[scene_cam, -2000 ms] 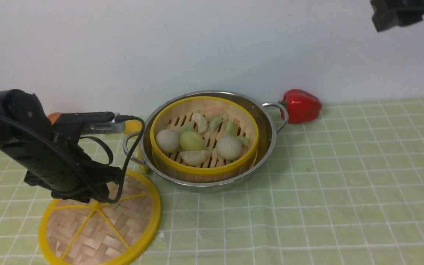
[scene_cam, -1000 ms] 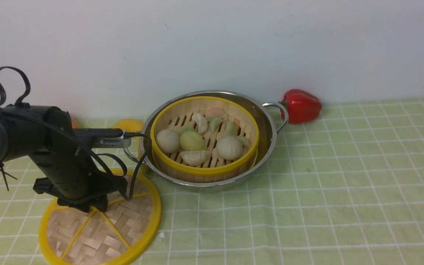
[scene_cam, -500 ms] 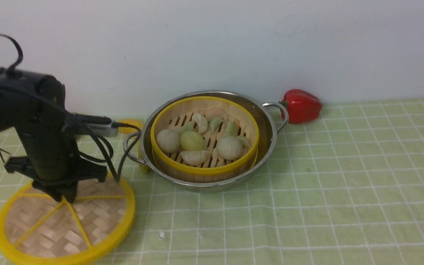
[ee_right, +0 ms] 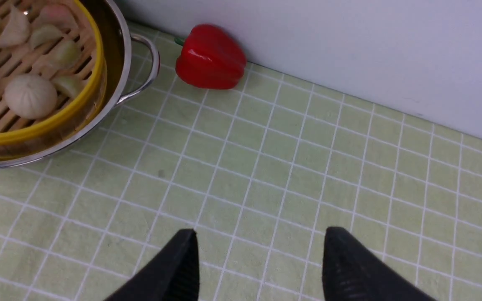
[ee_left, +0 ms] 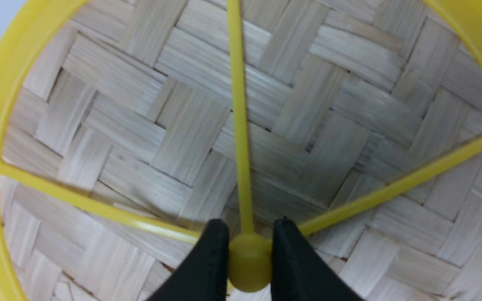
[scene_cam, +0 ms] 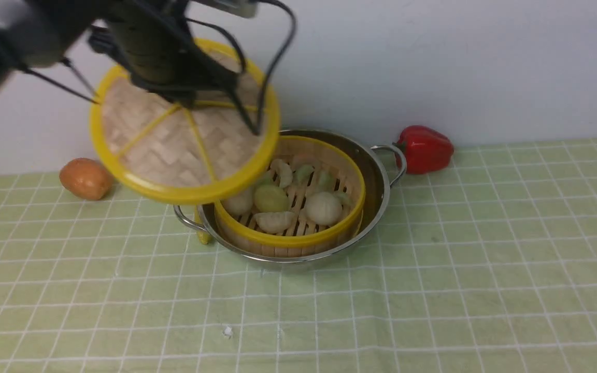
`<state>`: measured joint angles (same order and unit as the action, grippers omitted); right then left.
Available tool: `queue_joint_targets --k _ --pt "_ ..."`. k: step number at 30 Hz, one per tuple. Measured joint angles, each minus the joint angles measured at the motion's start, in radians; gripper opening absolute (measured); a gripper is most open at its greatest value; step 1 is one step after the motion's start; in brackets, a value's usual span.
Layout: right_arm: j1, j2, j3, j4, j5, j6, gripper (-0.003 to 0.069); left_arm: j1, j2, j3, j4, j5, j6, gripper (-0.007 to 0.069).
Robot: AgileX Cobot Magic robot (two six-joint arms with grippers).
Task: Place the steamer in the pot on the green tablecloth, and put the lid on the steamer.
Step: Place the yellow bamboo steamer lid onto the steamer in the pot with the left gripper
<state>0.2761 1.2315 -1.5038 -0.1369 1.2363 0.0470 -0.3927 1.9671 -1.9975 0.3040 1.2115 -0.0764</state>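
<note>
— What's the left gripper (ee_left: 250, 263) doing?
— Its fingertips are pinching the small yellow knob (ee_left: 250, 262) at the centre of the lid (scene_cam: 179, 140), where the spokes meet. The woven disc hangs in the air, tilted.
— Over what?
— In the front view it covers part of the steamer (scene_cam: 283, 240), on its left side. The steamer sits inside the steel pot (scene_cam: 381, 199), its slatted floor bearing pale dumplings (scene_cam: 274, 221), round whitish buns (scene_cam: 323, 208) and a yellowish-green one (scene_cam: 271, 199).
— And the pot itself?
— On the green tablecloth (scene_cam: 298, 316), a loop handle (scene_cam: 398, 161) out to the right and another (scene_cam: 187, 220) to the left.
— Anything near those?
— A red bell pepper (scene_cam: 425, 149) just beside the right handle, and a bit of something yellow (scene_cam: 203, 234) by the left one. Farther left lies an orange-brown, rounded item (scene_cam: 86, 178).
— The right gripper (ee_right: 262, 263)?
— Spread wide, nothing between its fingers, above the cloth.
— Behind it all?
— A plain pale wall (scene_cam: 485, 67).
</note>
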Motion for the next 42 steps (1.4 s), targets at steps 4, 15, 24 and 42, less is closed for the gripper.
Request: queue_joint_targets --k 4,15,24,42 --pt "0.0 -0.018 0.0 0.0 0.0 0.0 0.0405 -0.094 0.153 -0.116 -0.013 0.004 -0.011 0.0116" --pt "0.0 -0.038 0.0 0.0 0.0 0.0 0.0405 -0.127 0.307 -0.244 -0.022 0.016 -0.019 0.0116" --pt "0.0 -0.038 0.0 0.0 0.0 0.0 0.0406 -0.127 0.31 -0.248 -0.018 0.014 -0.024 0.0116" --pt "0.0 -0.038 0.0 0.0 0.0 0.0 0.0407 -0.127 0.233 -0.249 -0.078 0.018 -0.037 0.0116"
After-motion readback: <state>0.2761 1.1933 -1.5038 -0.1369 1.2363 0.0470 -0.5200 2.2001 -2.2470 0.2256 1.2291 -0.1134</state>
